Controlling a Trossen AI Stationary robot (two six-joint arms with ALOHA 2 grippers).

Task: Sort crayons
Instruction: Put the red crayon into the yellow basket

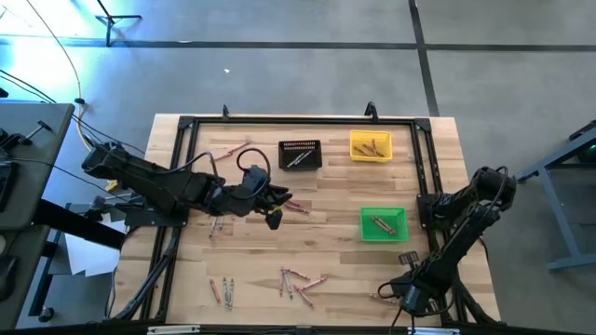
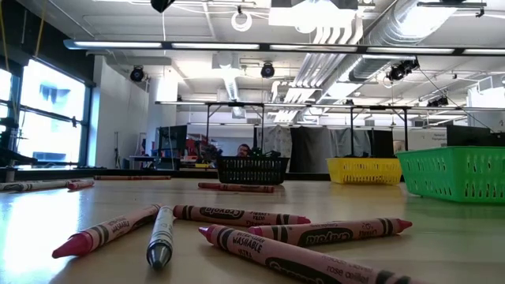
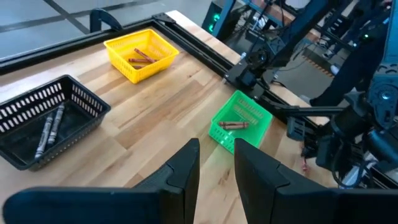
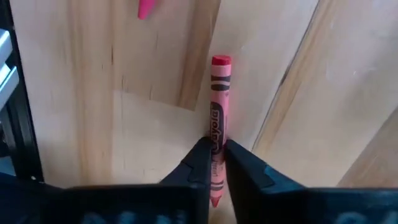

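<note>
Right gripper at the counter's five o'clock pinches a red crayon thinly; it could twist free when lifted. Left gripper fingers are parted, empty.

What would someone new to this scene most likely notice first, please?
Probably the three small bins: black and yellow at the table's far side, green midway down the right, each holding crayons. Next, the right gripper at the near right edge, pinching a red crayon against the wood. Loose crayons lie along the near edge.
</note>
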